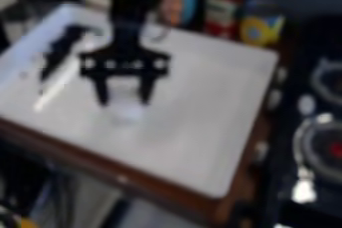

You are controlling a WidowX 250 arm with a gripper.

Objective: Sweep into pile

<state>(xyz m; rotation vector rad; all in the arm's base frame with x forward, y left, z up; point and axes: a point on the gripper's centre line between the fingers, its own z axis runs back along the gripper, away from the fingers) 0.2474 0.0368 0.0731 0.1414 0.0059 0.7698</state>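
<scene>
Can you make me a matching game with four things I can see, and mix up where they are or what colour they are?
Things:
1. Tool
2. Tabletop
3. Right-hand bottle
4. Edging below the tabletop

Colours and places:
A. Has yellow on it
B. Brown
C. Black, over the pale surface
D. Whitish, with rounded corners

Right pairs: 1-C, 2-D, 3-A, 4-B
</scene>
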